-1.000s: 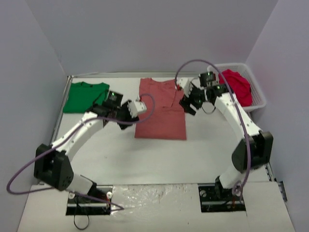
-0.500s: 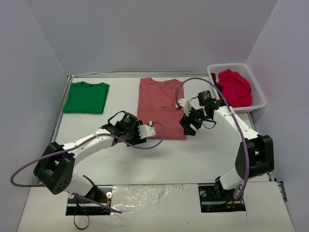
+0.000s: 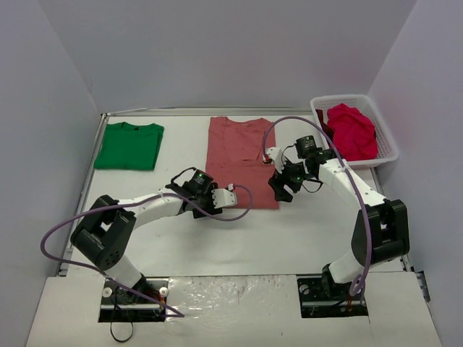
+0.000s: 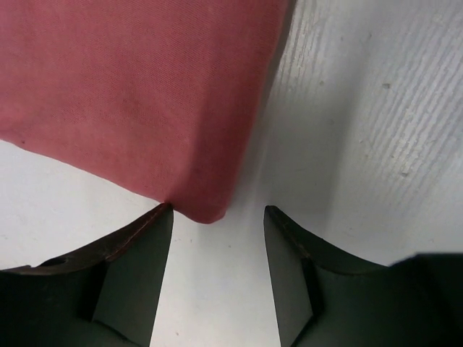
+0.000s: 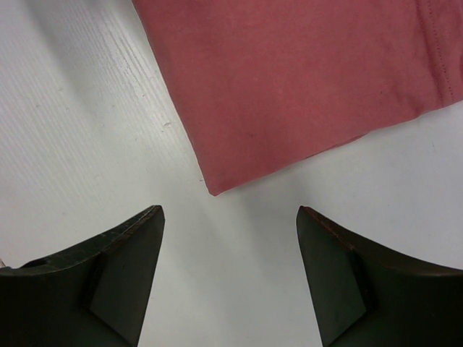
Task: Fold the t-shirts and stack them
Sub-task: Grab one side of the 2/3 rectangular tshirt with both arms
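Observation:
A salmon-pink t-shirt (image 3: 241, 163) lies flat mid-table, folded into a long rectangle. My left gripper (image 3: 208, 204) hovers open at its near left corner. In the left wrist view that corner (image 4: 206, 210) sits just ahead of the gap, touching the left fingertip (image 4: 163, 217); nothing is gripped by the left gripper (image 4: 217, 213). My right gripper (image 3: 279, 194) is open over the near right corner. In the right wrist view the right gripper (image 5: 230, 213) stands just short of the shirt's corner (image 5: 215, 189). A folded green t-shirt (image 3: 130, 144) lies at the back left. Crumpled crimson t-shirts (image 3: 352, 130) fill the basket.
A white lattice basket (image 3: 387, 141) stands at the back right against the wall. Grey walls enclose the table on three sides. Purple cables loop off both arms, and the left arm's cable (image 3: 239, 210) trails at the near edge by that arm's base.
Both grippers have come toward the near edge along the pink shirt's sides, the left down its left edge and the right from its back right, ending at the near corners. The shirts have not moved.

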### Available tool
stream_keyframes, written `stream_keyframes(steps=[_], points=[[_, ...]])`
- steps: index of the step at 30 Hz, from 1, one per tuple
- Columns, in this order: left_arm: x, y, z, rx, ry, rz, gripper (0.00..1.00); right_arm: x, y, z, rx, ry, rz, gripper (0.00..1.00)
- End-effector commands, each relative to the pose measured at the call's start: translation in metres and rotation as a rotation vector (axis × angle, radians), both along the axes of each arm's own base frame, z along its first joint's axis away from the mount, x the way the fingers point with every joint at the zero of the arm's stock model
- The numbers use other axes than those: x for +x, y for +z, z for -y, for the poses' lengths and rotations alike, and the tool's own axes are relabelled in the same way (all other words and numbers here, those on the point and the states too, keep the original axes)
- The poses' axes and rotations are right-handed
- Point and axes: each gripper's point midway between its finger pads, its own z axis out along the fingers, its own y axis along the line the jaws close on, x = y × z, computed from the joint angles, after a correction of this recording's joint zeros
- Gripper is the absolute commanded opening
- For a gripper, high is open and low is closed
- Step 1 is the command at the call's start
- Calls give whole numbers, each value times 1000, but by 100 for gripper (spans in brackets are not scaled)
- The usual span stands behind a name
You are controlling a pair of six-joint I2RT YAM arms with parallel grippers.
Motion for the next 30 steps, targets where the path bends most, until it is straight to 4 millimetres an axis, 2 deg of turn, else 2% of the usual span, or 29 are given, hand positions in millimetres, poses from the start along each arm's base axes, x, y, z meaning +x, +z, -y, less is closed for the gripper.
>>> stream_keyframes(steps=[1, 5, 6, 9, 10, 13, 14, 16, 21, 25, 27, 28, 30], points=[[15, 15, 9, -17, -7, 58, 52, -6, -3, -1, 3, 2, -25, 70], [18, 9, 9, 4, -10, 56, 48, -8, -6, -1, -2, 2, -32, 70], [17, 4, 7, 17, -9, 39, 38, -8, -6, 0, -5, 1, -31, 70], [17, -1, 6, 36, -7, 16, 21, -8, -5, 1, -10, -2, -27, 70], [15, -2, 6, 36, -10, 8, 18, -9, -4, 1, -9, 0, -23, 70], [13, -7, 5, 38, -7, -13, 17, -13, -4, 2, -7, 2, -22, 71], [13, -8, 5, 35, -4, -20, 10, -14, -3, 3, -8, 2, -18, 71], [10, -12, 4, 46, -5, -41, 3, -15, -3, 4, -11, 1, -13, 71], [-1, -10, 4, 18, -12, -124, 2, -23, -3, 4, -3, 3, -17, 71], [-7, 3, 10, -69, 3, -228, 2, -34, 4, -3, 55, 52, 15, 71], [-9, 4, 5, -92, 27, -287, 2, -27, 5, -3, 61, 49, 73, 71], [-11, 7, 8, -124, 23, -314, 2, -30, -2, -1, 54, 41, 73, 70], [-11, 10, 7, -148, 41, -354, 2, -29, -3, 0, 55, 43, 118, 68]])
